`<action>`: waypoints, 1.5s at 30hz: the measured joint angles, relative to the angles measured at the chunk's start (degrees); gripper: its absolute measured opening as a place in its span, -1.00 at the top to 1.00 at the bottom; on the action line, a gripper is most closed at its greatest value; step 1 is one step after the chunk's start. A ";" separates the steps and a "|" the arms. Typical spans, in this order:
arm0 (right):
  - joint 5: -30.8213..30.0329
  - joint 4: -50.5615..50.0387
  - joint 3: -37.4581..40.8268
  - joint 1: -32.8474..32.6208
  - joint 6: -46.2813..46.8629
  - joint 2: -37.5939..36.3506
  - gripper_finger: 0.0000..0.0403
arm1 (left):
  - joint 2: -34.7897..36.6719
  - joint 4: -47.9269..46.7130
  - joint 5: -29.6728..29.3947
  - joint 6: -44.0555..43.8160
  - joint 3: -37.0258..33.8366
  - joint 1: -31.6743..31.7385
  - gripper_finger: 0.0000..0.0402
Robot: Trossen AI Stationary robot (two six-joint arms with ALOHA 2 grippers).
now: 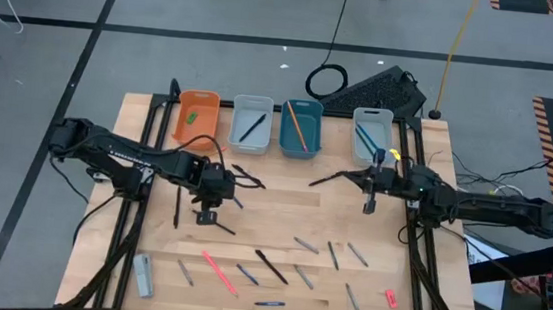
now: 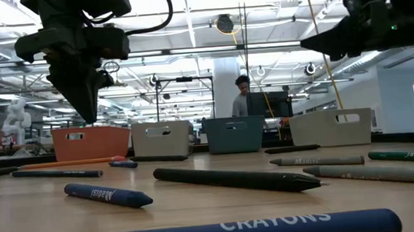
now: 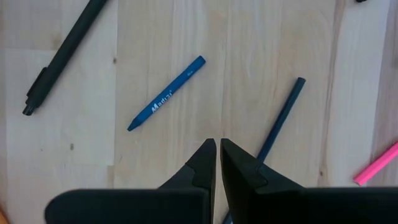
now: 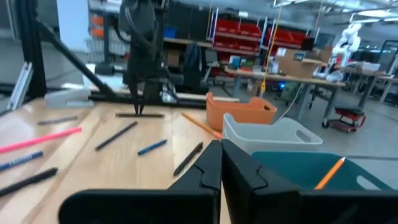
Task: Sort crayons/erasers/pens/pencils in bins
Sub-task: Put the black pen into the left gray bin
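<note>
Four bins stand in a row at the far side: orange [image 1: 197,118] with a green eraser [image 1: 191,117] inside, grey-white [image 1: 251,123], teal [image 1: 301,127] holding an orange pencil [image 4: 326,173], and grey-white [image 1: 371,128]. A pink-red eraser [image 1: 389,298] lies near the front right. My left gripper [image 3: 217,146] hangs shut, pointing down above the table, over a blue crayon [image 3: 166,93] and a dark pencil [image 3: 280,121]. My right gripper [image 4: 220,149] is shut and empty, held level in the air near the teal bin, pointing toward the table's left.
Loose crayons, pens and pencils lie over the near half: a pink stick [image 1: 218,270], a black pen [image 1: 269,265], grey crayons [image 1: 307,245], a blue crayon [image 2: 237,231] close to the front edge. A grey block [image 1: 144,274] lies front left. A person [image 2: 242,95] stands beyond the table.
</note>
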State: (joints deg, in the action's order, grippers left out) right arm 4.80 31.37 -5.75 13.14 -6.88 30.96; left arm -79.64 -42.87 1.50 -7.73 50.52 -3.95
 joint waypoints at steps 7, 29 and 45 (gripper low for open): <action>-0.17 -0.46 3.77 0.01 1.69 -5.42 1.00 | 0.00 0.20 -0.01 -0.23 0.00 -0.27 0.87; -1.54 -4.79 0.07 -0.49 3.75 -5.64 1.00 | 0.04 1.18 -1.10 0.46 0.00 -0.76 0.87; -1.53 -3.64 4.71 -0.49 4.14 -7.66 1.00 | 0.04 1.38 -1.64 1.38 0.00 -0.76 0.87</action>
State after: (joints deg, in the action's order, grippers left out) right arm 3.27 27.72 -1.04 12.64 -2.74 23.30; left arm -79.59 -41.50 -0.14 -6.35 50.52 -4.71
